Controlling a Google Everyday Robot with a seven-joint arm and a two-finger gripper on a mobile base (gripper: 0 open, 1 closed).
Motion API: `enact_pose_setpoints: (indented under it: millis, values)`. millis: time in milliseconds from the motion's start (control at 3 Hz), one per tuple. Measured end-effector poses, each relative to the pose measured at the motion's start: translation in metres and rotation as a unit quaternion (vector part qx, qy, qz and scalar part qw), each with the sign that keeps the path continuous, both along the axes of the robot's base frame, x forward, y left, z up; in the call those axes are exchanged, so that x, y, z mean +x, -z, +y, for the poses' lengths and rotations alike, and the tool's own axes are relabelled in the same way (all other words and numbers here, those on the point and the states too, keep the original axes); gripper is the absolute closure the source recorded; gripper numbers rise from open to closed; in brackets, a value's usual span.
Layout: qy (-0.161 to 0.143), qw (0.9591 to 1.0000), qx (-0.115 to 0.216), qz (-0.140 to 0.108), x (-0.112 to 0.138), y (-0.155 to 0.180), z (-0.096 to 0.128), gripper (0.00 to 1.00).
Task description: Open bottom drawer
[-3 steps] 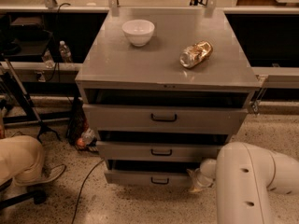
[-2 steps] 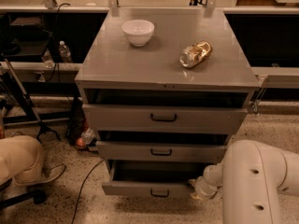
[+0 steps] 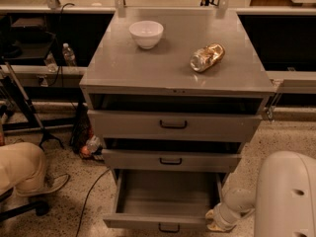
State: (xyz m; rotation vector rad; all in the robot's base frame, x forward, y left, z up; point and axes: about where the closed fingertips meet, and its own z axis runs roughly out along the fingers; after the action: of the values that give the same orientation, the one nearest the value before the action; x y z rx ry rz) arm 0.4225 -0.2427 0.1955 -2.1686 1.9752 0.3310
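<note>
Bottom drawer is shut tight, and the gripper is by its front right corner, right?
Not quite. The camera view shows the bottom drawer pulled well out, not shut tight. The gripper is by its front right corner, as you said.

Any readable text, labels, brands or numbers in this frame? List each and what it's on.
No text can be read anywhere in the camera view.
Shiny gold item on the cabinet top: any print is too blurred to read.
Water bottle at the left: label too small to read.
White bowl, the open bottom drawer and the gripper at that drawer's right front corner: no markings visible.
</note>
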Motion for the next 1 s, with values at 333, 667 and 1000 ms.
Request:
enact_pose_setpoints:
  millis: [333,667,1000]
  values:
    - [0.003,0.9989,0.027,0.039,-0.0359,0.0020,-0.0020,1.00]
    - [0.003,0.9989,0.027,0.039,-0.0359,0.0020,-0.0020,1.00]
    - [0.003,0.9988,0.028,0.041,-0.0379,0.0034,-0.0007,0.79]
